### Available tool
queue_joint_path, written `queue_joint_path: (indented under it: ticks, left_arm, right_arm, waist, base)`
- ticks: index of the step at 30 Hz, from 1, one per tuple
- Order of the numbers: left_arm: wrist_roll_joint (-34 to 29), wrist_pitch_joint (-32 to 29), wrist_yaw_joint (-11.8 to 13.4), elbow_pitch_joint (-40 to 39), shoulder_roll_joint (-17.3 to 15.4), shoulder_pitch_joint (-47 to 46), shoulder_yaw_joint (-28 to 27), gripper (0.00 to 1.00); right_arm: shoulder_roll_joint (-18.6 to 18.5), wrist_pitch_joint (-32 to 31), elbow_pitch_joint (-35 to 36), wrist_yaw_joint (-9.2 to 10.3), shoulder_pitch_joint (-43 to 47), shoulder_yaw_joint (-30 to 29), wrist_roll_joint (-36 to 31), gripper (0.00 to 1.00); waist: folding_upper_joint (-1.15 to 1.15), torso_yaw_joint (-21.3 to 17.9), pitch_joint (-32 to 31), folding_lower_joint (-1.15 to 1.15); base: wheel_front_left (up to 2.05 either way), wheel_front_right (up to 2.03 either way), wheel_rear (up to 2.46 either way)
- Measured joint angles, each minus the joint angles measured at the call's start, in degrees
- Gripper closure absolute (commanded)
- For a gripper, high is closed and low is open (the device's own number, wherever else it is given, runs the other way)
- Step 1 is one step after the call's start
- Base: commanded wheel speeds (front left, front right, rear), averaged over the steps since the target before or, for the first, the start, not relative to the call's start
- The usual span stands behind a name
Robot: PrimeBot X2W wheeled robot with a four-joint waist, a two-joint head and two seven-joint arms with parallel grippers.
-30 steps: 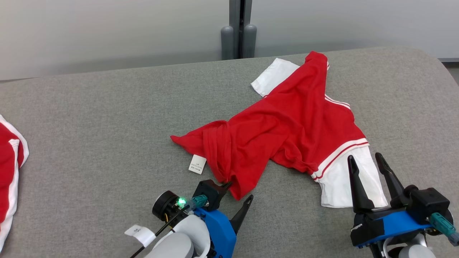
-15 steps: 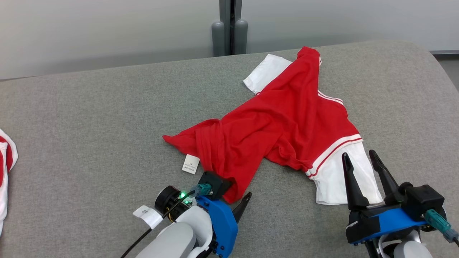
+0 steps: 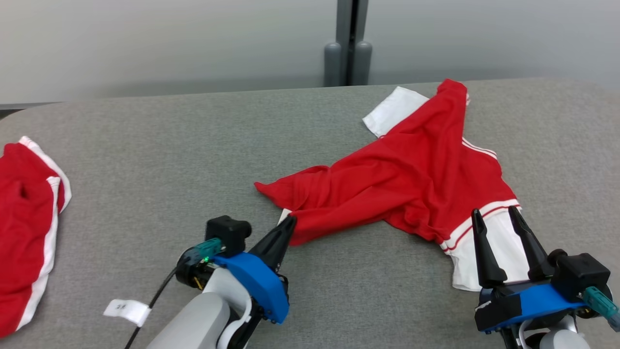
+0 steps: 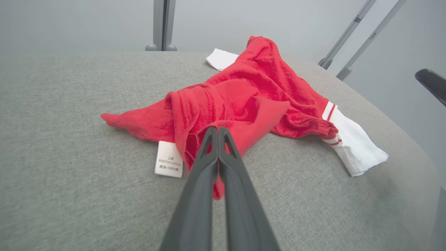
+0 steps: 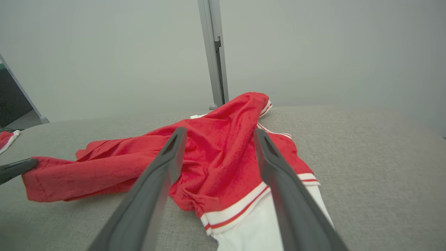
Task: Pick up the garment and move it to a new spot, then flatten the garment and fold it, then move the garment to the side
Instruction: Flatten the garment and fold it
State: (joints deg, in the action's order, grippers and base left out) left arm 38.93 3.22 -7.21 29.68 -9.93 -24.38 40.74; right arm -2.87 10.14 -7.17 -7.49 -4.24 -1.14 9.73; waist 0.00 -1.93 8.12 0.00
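Our left gripper (image 3: pixel 290 222) has its two fingers pressed together on the near corner of the red garment (image 3: pixel 411 179), pinching the cloth just beside its white care label (image 4: pixel 169 164). Our right gripper (image 3: pixel 493 212) has its fingers spread and empty, over the white sleeve (image 3: pixel 507 247). The garment lies crumpled on the grey table (image 3: pixel 169 160), right of centre. Another red-and-white garment (image 3: pixel 24 218) lies at the far left.

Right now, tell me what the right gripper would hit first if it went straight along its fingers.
Probably the grey wall panel behind the table: the open right gripper points almost level, above the shirt.
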Motion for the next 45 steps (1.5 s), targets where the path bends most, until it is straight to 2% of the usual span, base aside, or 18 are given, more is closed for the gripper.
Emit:
queue_joint_path:
  ticks: [5, 9, 15, 16, 19, 23, 29, 35, 36, 37, 38, 45]
  left_arm:
    - [2.54, 0.68, 0.42, -7.34, -2.97, 4.17, -2.34, 1.00]
    - [4.72, -0.98, 2.55, -15.19, -5.98, 8.00, -4.07, 1.00]
    - [9.96, -6.25, 8.16, -32.44, -11.24, 16.51, -7.69, 1.00]
    - [11.45, -7.97, 10.37, -38.45, -13.24, 19.30, -8.96, 1.00]
    - [12.70, -9.40, 12.38, -43.26, -15.57, 21.69, -10.85, 1.00]
    - [12.22, -9.77, 12.72, -39.42, -15.96, 19.74, -11.44, 1.00]
    - [7.02, -7.32, 11.23, -21.63, -12.52, 9.37, -9.67, 1.00]
    - [2.32, 0.07, 10.39, -8.01, -9.79, 2.22, -9.16, 1.00]
    - [1.45, 1.57, 10.57, -6.37, -9.50, 1.36, -9.10, 0.67]
    - [0.73, 3.01, 10.92, -4.85, -9.21, 0.68, -9.18, 0.25]
    - [0.43, 4.09, 11.01, -3.63, -8.84, 0.19, -9.24, 0.00]
    - [0.40, 6.83, 10.20, 0.85, -7.76, -0.64, -9.13, 0.00]
  right_arm:
    - [0.01, -0.30, 0.27, 0.00, 0.50, -0.21, 0.03, 0.00]
    - [0.01, -0.44, 0.46, 0.00, 1.05, -0.26, 0.11, 0.00]
    - [0.01, -0.48, 0.75, 0.00, 1.26, -0.32, 0.11, 0.00]
    - [0.01, -0.47, 0.86, 0.00, 1.28, -0.49, 0.11, 0.00]
    - [0.01, -0.49, 1.00, 0.00, 1.34, -0.69, 0.12, 0.00]
    - [0.01, -0.69, 1.37, 0.00, 1.10, -0.46, 0.26, 0.00]
    - [0.02, -0.75, 1.79, 0.00, -1.28, 1.23, 0.25, 0.00]
    - [0.01, -0.69, 1.77, 0.00, -1.74, 1.24, 0.24, 0.00]
    - [0.01, -0.64, 1.72, 0.00, -1.75, 1.15, 0.24, 0.00]
    - [0.02, -0.62, 1.62, 0.00, -1.76, 1.09, 0.25, 0.00]
    - [0.01, -0.53, 1.54, 0.00, -1.77, 0.98, 0.25, 0.00]
    - [0.03, -0.47, 1.38, 0.00, -1.78, 0.35, 0.02, 0.00]
  waist:
    - [0.00, 2.21, -0.69, 0.00]
    - [0.00, 3.42, -0.91, 0.00]
    - [0.00, 4.09, -0.97, 0.00]
    - [0.00, 4.22, -0.87, 0.00]
    - [0.00, 4.29, -0.53, 0.00]
    - [0.00, 3.97, 0.74, 0.00]
    - [0.00, 1.80, 3.31, 0.00]
    - [0.00, -0.61, 5.23, 0.00]
    - [0.00, -0.78, 5.43, 0.00]
    - [0.00, -0.84, 5.55, 0.00]
    - [0.00, -0.85, 5.61, 0.00]
    - [0.00, 0.67, 4.81, 0.00]
  base:
    - [0.00, 0.00, 0.00]
    - [0.00, 0.00, 0.00]
    - [0.00, 0.00, 0.00]
    - [0.00, 0.00, 0.00]
    - [0.00, 0.00, 0.00]
    - [0.00, 0.00, 0.00]
    - [0.00, 0.00, 0.00]
    - [0.00, 0.00, 0.00]
    - [0.00, 0.00, 0.00]
    - [0.00, 0.00, 0.00]
    - [0.00, 0.00, 0.00]
    - [0.00, 0.00, 0.00]
